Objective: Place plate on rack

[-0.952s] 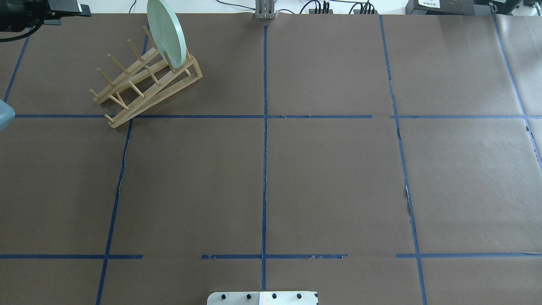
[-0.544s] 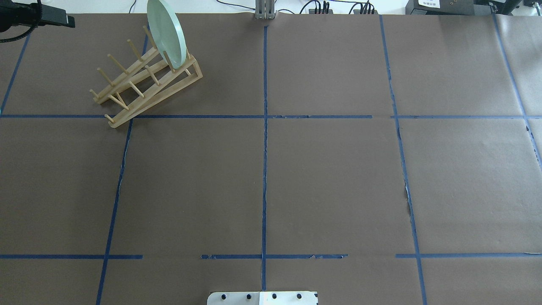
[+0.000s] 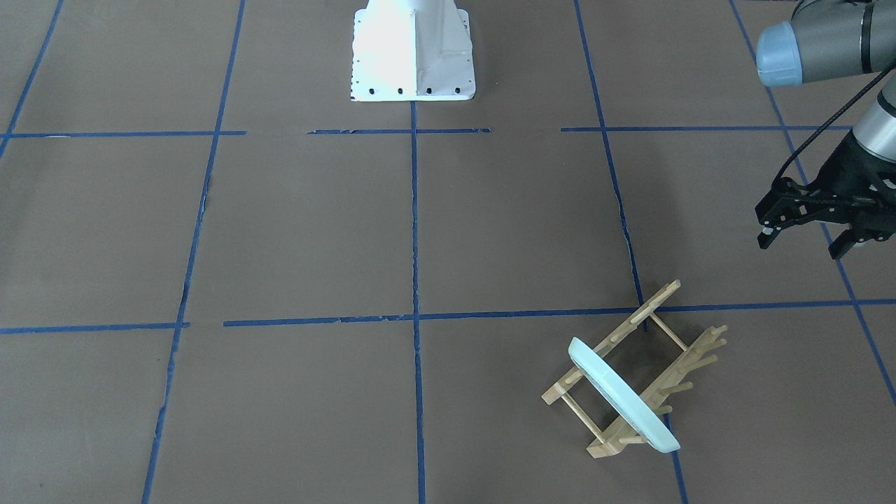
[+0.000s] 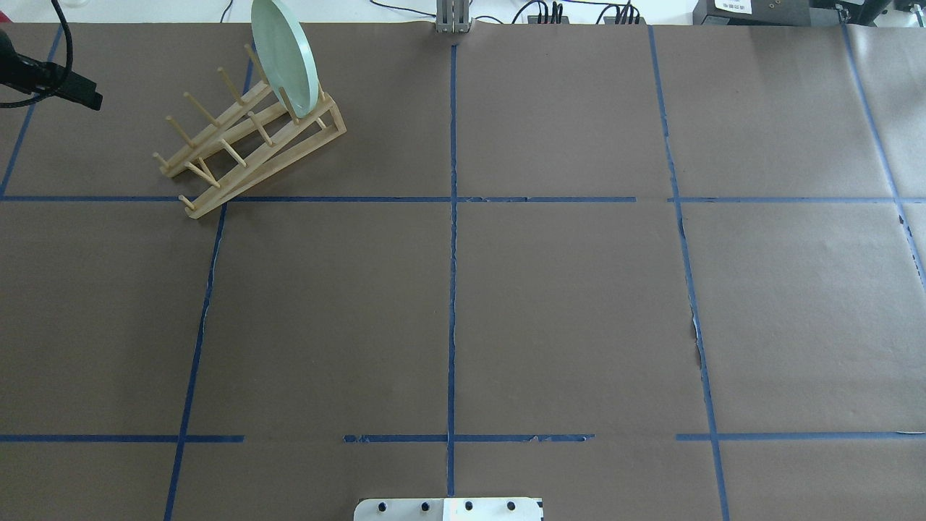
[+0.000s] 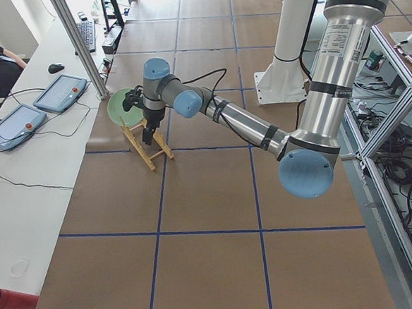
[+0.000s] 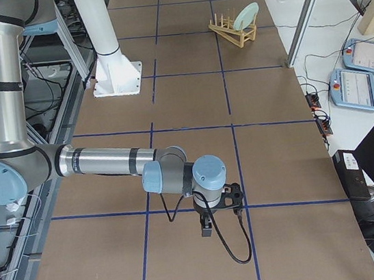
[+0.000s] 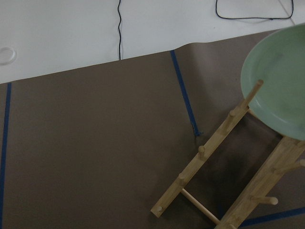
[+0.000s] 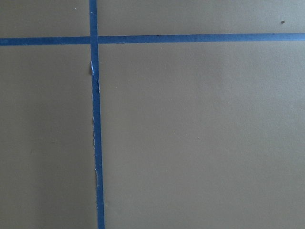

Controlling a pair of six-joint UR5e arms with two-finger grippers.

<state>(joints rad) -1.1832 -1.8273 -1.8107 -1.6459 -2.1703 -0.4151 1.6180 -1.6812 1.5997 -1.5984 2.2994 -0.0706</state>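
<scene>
Front-facing view tells me the plate stands on edge in the end slot of the rack, left end effector released and empty well apart from it, so I'd retreat upward, clear of the pegs; right end effector I cannot tell.

no text, brand, number or sign can be read anywhere. a white label sits on a dark box at the table's far edge, well apart from the jaws of the left gripper and off to their far side, but its print is too small to make out. the two tablets beyond the table edge show nothing legible on their screens.
</scene>
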